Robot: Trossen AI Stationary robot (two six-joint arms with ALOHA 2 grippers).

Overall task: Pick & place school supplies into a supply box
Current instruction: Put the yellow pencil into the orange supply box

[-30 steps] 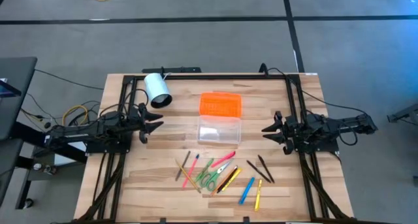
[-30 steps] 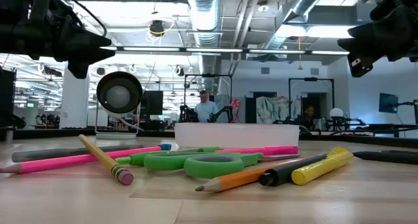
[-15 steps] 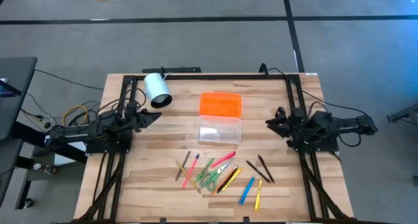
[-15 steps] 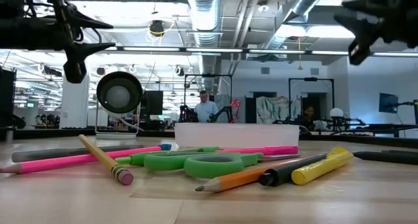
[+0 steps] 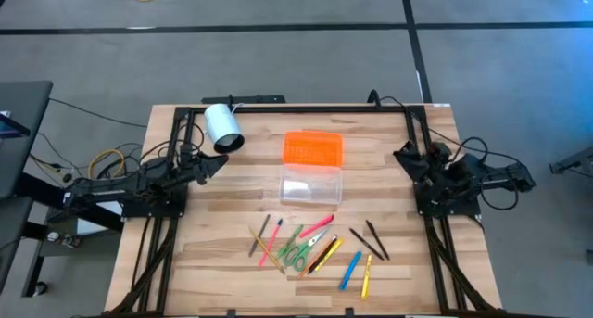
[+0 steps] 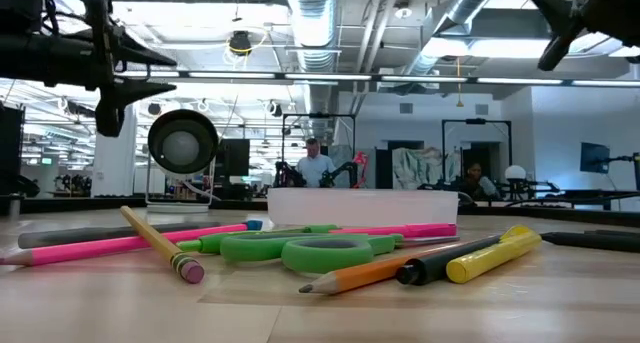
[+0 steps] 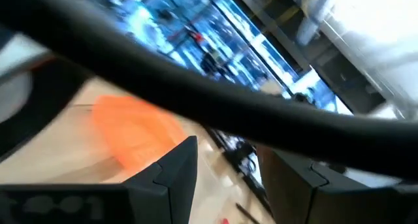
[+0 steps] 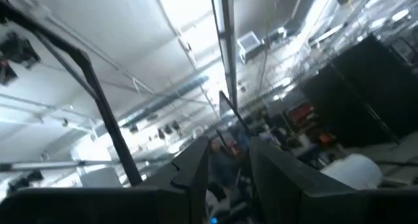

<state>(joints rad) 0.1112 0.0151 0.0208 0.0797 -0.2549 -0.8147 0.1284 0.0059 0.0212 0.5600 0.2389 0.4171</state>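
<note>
Both grippers have pulled back toward the table's sides: left gripper (image 5: 219, 162) and right gripper (image 5: 404, 157), jaws parted, empty. Clear plastic supply box (image 5: 311, 184) sits mid-table, long axis crosswise, ribbed orange lid (image 5: 312, 148) just behind. Thin school supplies (image 5: 315, 245) fan out near the front, mostly diagonal.

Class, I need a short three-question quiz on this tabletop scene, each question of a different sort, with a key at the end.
1. True or false: the bright orange ribbed lid rests on top of the clear plastic box.
2. Multiple choice: the green-handled scissors lie A) inside the clear box, B) among the loose pens and pencils on the wooden table, C) beside the white cylinder.
3. Fill in: neither the left gripper nor the right gripper holds ____.

Key: 1 false, the lid lies on the table just behind the box; 2 B; 3 anything.
</note>
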